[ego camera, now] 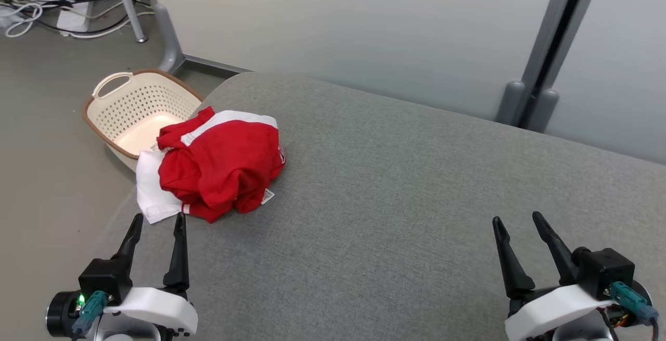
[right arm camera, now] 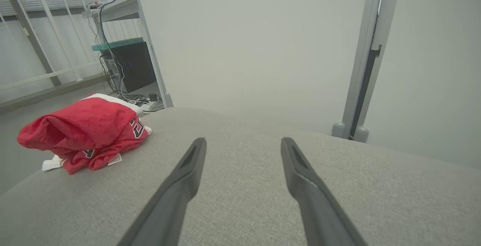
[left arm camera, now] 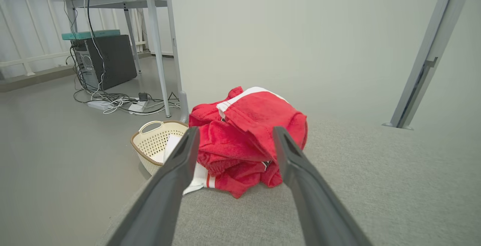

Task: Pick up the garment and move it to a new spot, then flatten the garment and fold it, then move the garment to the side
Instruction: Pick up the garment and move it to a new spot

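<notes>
Red garment [ego camera: 218, 166] at left edge of table [ego camera: 416, 185] | left pincer [ego camera: 159, 216], right pincer [ego camera: 517, 217] spread wide, empty

Red dominates the crumpled red fabric garment [ego camera: 218, 166], crossed by white bands, with a white layer at its edge and black lettering outlined in white. The flat grey woven-fabric surface [ego camera: 416, 200] is a fine heathered grey. The oval cream perforated plastic basket [ego camera: 138, 104] has a brown rim and a regular grid of holes. The left gripper [ego camera: 159, 216] and right gripper [ego camera: 516, 217] pair black fingers with white housings and teal connectors.
</notes>
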